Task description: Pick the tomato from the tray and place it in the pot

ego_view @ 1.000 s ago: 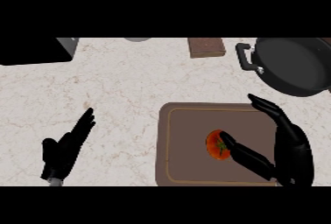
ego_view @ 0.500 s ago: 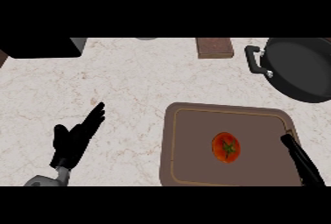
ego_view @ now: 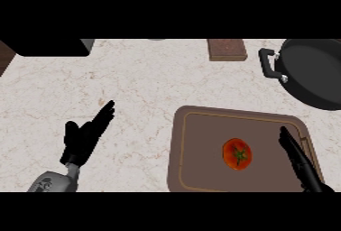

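i take the tray as my landmark. well left of it my left hand rests on the surface, fingers straight and spread, out of the way. the tomato sits on the tray, near its middle. just beside it my right hand stands edge-on, fingers straight, holding nothing, placed to close in. up and right of the tray, the pot waits.

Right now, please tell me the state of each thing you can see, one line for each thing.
tomato: lying on the tray, not held, stem side up
tray: flat on the counter, holding only the tomato
pot: upright, no lid on it, nothing seen inside
right hand: open, beside the tomato, apart from it
left hand: open, resting over the counter
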Robot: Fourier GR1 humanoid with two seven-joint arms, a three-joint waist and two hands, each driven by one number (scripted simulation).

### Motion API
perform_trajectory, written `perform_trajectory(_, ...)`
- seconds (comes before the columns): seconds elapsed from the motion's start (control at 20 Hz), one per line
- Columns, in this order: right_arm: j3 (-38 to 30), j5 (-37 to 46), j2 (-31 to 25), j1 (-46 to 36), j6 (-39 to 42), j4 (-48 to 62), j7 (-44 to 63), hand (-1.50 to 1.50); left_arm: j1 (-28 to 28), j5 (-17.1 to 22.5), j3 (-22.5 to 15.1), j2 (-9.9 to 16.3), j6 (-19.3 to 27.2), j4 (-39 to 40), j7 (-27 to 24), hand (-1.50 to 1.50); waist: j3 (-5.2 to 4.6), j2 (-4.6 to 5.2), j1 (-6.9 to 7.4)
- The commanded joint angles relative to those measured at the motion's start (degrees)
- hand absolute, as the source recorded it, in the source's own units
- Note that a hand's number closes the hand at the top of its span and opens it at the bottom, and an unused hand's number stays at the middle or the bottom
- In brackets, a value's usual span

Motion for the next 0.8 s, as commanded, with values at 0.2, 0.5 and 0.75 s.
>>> perform_trajectory(0.2, 0.7, -1.9, -1.1, -10.0, 9.8, 15.7, 7.5, -1.50, 0.9, -2.3, -1.5, -2.4, 1.0, -0.3, 1.2, 0.00, -0.05, 0.21, 0.87)
perform_trajectory(0.5, -5.2, -3.2, -1.8, -5.0, 11.2, 16.7, -0.9, -1.50, 1.1, -3.9, 2.4, -3.6, -1.4, 2.0, -0.6, 0.00, -0.05, 0.02, -0.22)
perform_trajectory(0.75, -11.4, -5.8, 0.9, -11.6, 11.3, 27.4, -9.0, -1.50, -2.1, -3.9, 4.0, -4.7, -3.4, 4.4, 0.7, 0.00, -0.04, 0.08, -0.12)
